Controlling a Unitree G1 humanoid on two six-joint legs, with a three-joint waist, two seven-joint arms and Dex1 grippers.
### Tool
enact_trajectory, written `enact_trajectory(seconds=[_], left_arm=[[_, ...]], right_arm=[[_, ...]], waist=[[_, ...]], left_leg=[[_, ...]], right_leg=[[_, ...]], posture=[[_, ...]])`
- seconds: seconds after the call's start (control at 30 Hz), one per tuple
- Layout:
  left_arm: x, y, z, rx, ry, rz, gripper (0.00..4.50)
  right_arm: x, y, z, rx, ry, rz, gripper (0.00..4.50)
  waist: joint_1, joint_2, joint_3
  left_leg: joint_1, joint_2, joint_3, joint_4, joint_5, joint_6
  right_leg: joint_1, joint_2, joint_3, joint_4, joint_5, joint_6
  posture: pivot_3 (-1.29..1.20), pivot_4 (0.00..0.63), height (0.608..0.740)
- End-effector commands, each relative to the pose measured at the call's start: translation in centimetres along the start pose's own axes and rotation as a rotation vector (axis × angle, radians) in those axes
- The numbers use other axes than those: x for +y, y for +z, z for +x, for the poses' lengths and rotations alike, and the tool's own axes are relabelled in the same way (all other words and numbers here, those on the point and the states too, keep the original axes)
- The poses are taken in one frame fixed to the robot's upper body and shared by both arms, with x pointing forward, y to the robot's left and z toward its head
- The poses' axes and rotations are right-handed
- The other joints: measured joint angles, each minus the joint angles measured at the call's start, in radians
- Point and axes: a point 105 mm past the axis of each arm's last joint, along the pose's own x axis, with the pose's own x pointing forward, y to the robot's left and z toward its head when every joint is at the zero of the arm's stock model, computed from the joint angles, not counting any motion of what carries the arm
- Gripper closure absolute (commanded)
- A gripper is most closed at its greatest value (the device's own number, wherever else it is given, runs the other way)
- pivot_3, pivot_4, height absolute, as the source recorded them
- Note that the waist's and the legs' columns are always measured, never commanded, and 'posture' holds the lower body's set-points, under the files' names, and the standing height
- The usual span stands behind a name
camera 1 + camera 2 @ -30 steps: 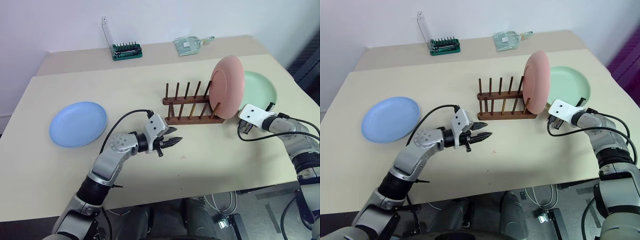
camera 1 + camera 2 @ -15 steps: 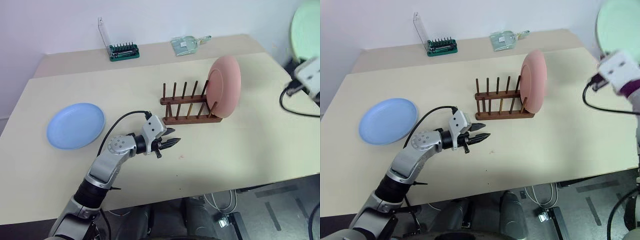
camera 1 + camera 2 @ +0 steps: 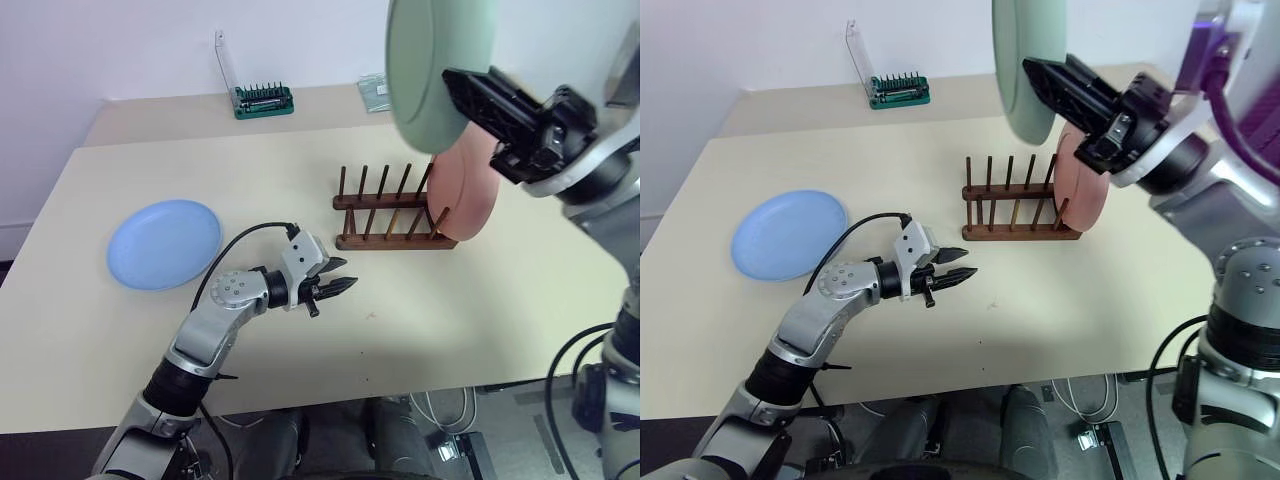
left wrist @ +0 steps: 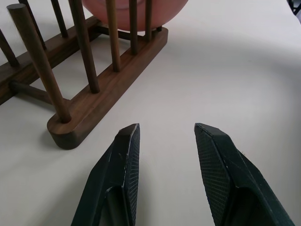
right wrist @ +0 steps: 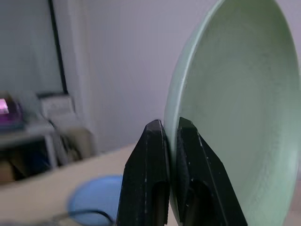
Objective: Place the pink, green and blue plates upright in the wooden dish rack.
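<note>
The right gripper (image 5: 170,129) is clamped on the rim of the green plate (image 3: 438,70), which is held upright high above the table (image 3: 300,160), over the wooden dish rack (image 3: 392,212). The left gripper (image 3: 340,288) is kept low over the table in front of the rack with its fingers (image 4: 120,165) parted and nothing between them. The pink plate (image 3: 468,192) is seen standing upright in the rack's right end slot. The blue plate (image 3: 164,243) lies flat on the table – well apart from the rack, on the left.
</note>
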Motion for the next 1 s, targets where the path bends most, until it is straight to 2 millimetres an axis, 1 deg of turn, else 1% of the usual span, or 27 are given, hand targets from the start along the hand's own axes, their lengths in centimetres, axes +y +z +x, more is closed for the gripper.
enact_trajectory(seconds=[0.03, 0.13, 0.3, 0.5, 0.57, 0.63, 0.67, 0.7, 0.8, 0.83, 0.87, 0.9, 0.97, 1.0], left_arm=[[-0.2, 1.2, -0.1, -0.042, 0.004, 0.023, 2.62], [-0.3, 1.2, -0.1, -0.042, 0.001, 0.023, 2.62], [-0.3, 1.3, -0.1, -0.043, -0.002, 0.024, 2.62], [-0.3, 1.4, 0.0, -0.044, -0.009, 0.026, 2.62], [-0.3, 1.4, -0.1, -0.043, -0.01, 0.027, 2.62], [-0.3, 1.5, -0.1, -0.044, -0.01, 0.026, 2.62], [-0.4, 1.5, -0.1, -0.044, -0.009, 0.024, 2.62], [-0.4, 1.5, -0.1, -0.045, -0.008, 0.023, 2.62], [-0.5, 1.6, -0.2, -0.05, -0.015, 0.013, 2.62], [-0.6, 1.7, -0.3, -0.054, -0.018, 0.012, 2.62], [-0.6, 1.8, -0.4, -0.055, -0.017, 0.008, 2.13], [-0.7, 1.8, -0.5, -0.057, -0.023, 0.002, 1.76], [-0.8, 1.9, -0.6, -0.056, -0.021, 0.011, 0.89], [-0.8, 2.0, -0.7, -0.06, -0.014, 0.011, 0.26]], right_arm=[[-1.1, -0.8, -0.3, 0.012, -0.072, 0.055, 4.44], [-1.7, -1.4, -0.6, 0.021, -0.102, 0.085, 4.44], [-3.5, -3.1, -1.1, 0.067, -0.175, 0.164, 4.44], [-5.2, -4.7, -1.1, 0.148, -0.242, 0.183, 4.44], [-5.5, -4.9, -1.1, 0.162, -0.252, 0.175, 4.44], [-5.4, -4.4, -0.8, 0.149, -0.243, 0.129, 4.44], [-5.4, -4.0, -0.6, 0.143, -0.242, 0.065, 3.8], [-5.4, -3.5, -0.4, 0.14, -0.242, -0.008, 3.57], [-5.5, -2.9, -0.1, 0.148, -0.248, -0.135, 2.15], [-5.5, -2.7, -0.1, 0.162, -0.251, -0.183, 2.15], [-5.5, -2.5, 0.0, 0.172, -0.246, -0.23, 2.09], [-5.4, -2.4, 0.0, 0.183, -0.24, -0.259, 2.09], [-5.1, -2.1, 0.1, 0.194, -0.226, -0.322, 2.09], [-5.0, -1.8, 0.1, 0.192, -0.221, -0.354, 2.09]], waist=[[0.0, 0.0, 0.0], [-0.002, 0.0, 0.0], [-0.002, 0.0, 0.0], [-0.002, 0.0, 0.0], [-0.002, 0.0, 0.0], [-0.002, 0.0, 0.0], [-0.002, 0.0, 0.0], [-0.002, 0.0, 0.0], [-0.003, 0.0, 0.0], [-0.003, 0.0, 0.0], [-0.002, 0.0, 0.0], [-0.002, 0.0, 0.0], [-0.003, 0.0, 0.0], [-0.003, 0.0, 0.0]], left_leg=[[0.0, 0.0, 0.0, 0.0, 0.0, 0.0], [-0.001, 0.0, 0.001, 0.0, 0.001, -0.001], [-0.002, 0.0, 0.001, 0.0, 0.0, -0.001], [-0.002, 0.0, 0.001, 0.0, 0.0, -0.001], [-0.002, 0.0, 0.001, 0.0, 0.0, 0.0], [-0.002, 0.0, 0.001, 0.0, 0.0, 0.0], [-0.002, 0.0, 0.001, 0.0, 0.0, 0.0], [-0.002, 0.0, 0.001, 0.0, 0.0, -0.001], [-0.002, 0.0, 0.002, 0.0, 0.0, -0.001], [-0.002, 0.0, 0.002, 0.0, 0.001, -0.001], [-0.002, 0.0, 0.002, 0.0, 0.001, -0.001], [-0.002, 0.0, 0.002, 0.0, 0.001, -0.001], [-0.003, 0.0, 0.002, 0.0, 0.001, -0.001], [-0.002, 0.0, 0.002, 0.0, 0.001, -0.001]], right_leg=[[0.0, 0.0, 0.0, 0.0, 0.0, 0.0], [-0.002, 0.0, 0.0, 0.001, 0.0, 0.0], [-0.002, 0.001, 0.0, 0.001, 0.0, 0.0], [-0.003, 0.001, 0.0, 0.001, 0.0, 0.0], [-0.003, 0.001, 0.0, 0.001, 0.0, 0.0], [-0.003, 0.001, 0.0, 0.001, 0.0, 0.0], [-0.003, 0.001, 0.0, 0.001, 0.0, 0.0], [-0.003, 0.001, 0.0, 0.001, 0.0, 0.0], [-0.003, 0.001, 0.0, 0.001, 0.0, 0.0], [-0.003, 0.001, 0.0, 0.001, 0.0, 0.0], [-0.003, 0.001, 0.0, 0.001, 0.0, 0.0], [-0.003, 0.001, 0.0, 0.001, 0.0, 0.0], [-0.003, 0.001, 0.0, 0.001, 0.0, 0.0], [-0.003, 0.001, 0.0, 0.001, 0.0, 0.0]], posture=[[0.0, 0.15, 0.74], [0.0, 0.15, 0.74], [0.0, 0.15, 0.74], [0.0, 0.15, 0.74], [0.0, 0.15, 0.74], [0.0, 0.15, 0.74], [0.0, 0.15, 0.74], [0.0, 0.15, 0.74], [0.0, 0.15, 0.74], [0.0, 0.15, 0.74], [0.0, 0.15, 0.74], [0.0, 0.15, 0.74], [0.0, 0.15, 0.74], [0.0, 0.15, 0.74]])
